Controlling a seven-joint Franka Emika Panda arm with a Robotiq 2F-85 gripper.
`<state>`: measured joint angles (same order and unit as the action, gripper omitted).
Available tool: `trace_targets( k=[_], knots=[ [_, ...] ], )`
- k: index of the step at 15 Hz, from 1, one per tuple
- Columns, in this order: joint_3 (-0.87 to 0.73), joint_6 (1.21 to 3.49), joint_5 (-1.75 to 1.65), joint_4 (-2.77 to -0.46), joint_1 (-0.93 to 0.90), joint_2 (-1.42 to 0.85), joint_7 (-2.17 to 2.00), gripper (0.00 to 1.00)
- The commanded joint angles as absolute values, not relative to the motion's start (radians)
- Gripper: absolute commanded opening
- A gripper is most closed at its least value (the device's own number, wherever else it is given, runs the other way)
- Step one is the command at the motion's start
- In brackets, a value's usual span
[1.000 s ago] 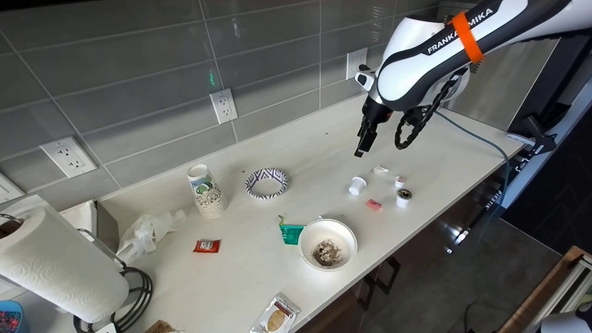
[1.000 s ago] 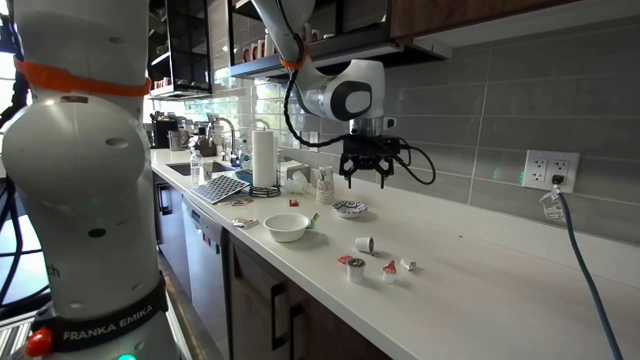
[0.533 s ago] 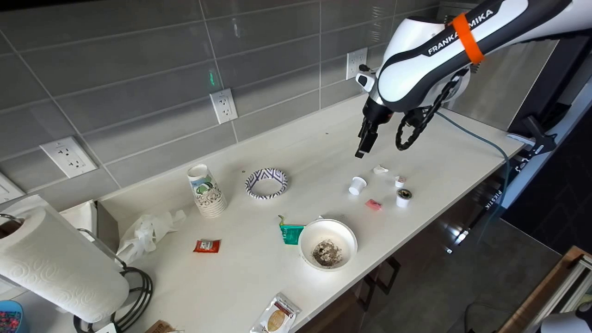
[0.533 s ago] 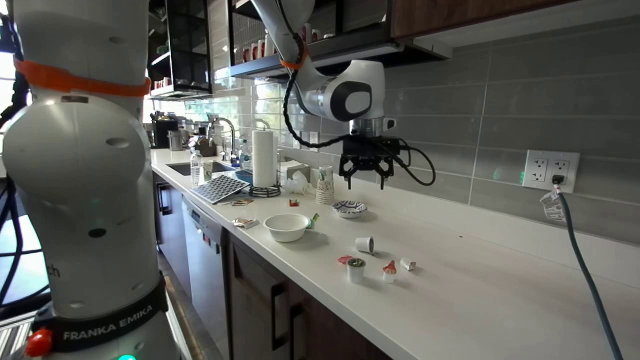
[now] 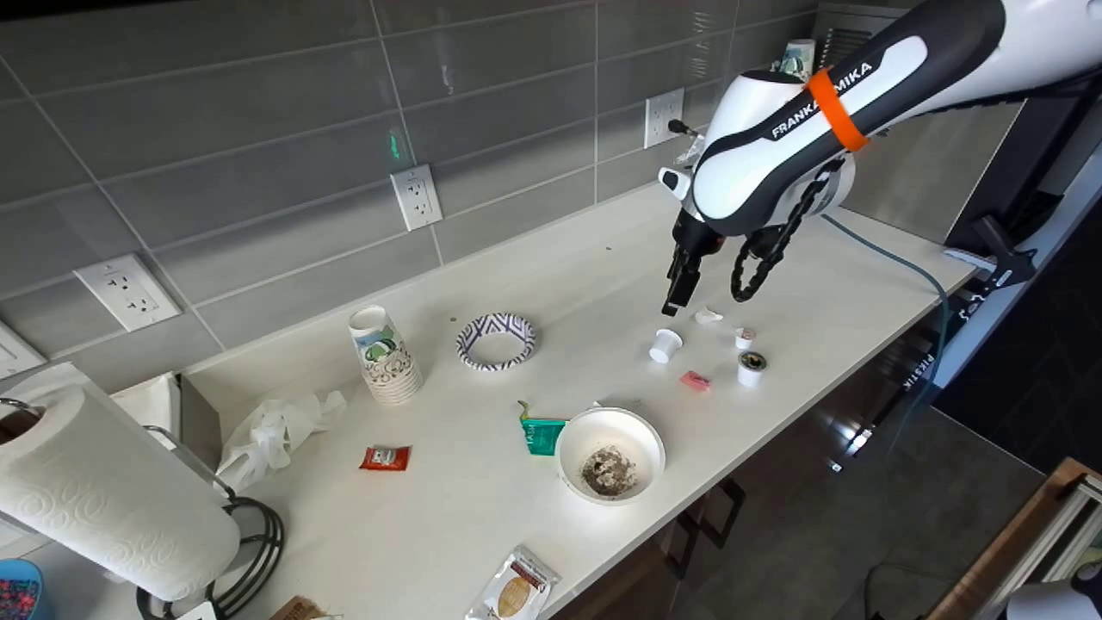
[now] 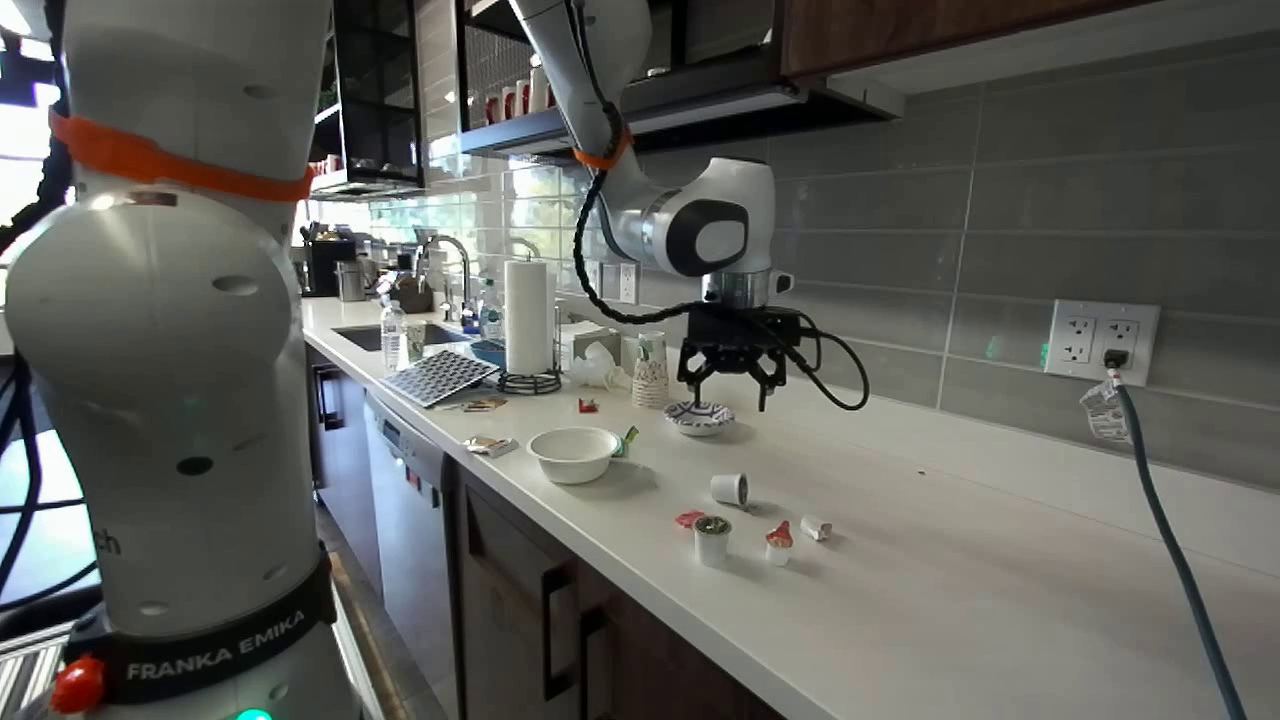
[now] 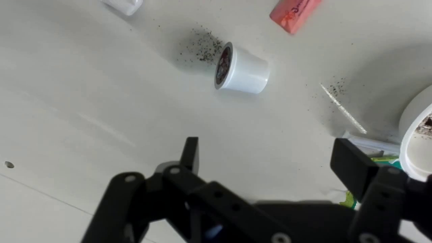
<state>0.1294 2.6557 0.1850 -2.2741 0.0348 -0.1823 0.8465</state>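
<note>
gray tiled wall [image 5: 275, 95] – white countertop [image 6: 950, 580] – dark wood cabinets [image 6: 660, 660] below

Paper towel roll [image 5: 116, 495], stacked cups [image 5: 386, 362]

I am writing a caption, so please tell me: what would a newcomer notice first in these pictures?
Probably the white robot arm, stretched over the counter with its black gripper open and empty. Next, on the counter, a small white cup lying on its side, dark grains scattered at its mouth; then the white bowl near the counter's edge, holding a crumbly-looking heap.
</note>
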Motion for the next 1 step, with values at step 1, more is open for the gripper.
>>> trace_targets(
  k=[1],
  knots=[
    [0.131,2.654,0.182,-2.273,0.035,-0.181,0.843,1.0]
  ],
)
